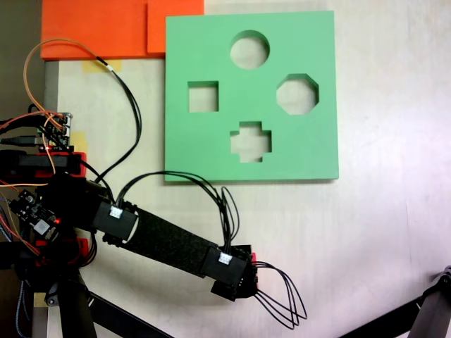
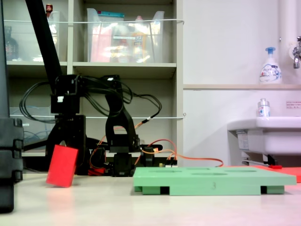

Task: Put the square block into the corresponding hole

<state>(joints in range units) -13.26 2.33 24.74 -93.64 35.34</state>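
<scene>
In a fixed view the red square block (image 2: 62, 165) hangs tilted just above the table, left of the green foam board (image 2: 211, 181). My gripper (image 2: 69, 147) comes down onto it from above and is shut on it. From above, the gripper (image 1: 236, 278) points down at the lower middle of the table, with only a red sliver of the block (image 1: 252, 257) showing beside it. The square hole (image 1: 203, 96) is in the left part of the green board (image 1: 310, 151), well away from the gripper and empty.
The board also has a round hole (image 1: 249, 49), an octagonal hole (image 1: 297, 94) and a cross-shaped hole (image 1: 251, 141). Orange foam sheets (image 1: 99, 28) lie at the top left. Cable loops (image 1: 282, 303) trail off the wrist. A black stand (image 1: 430, 310) sits at the bottom right.
</scene>
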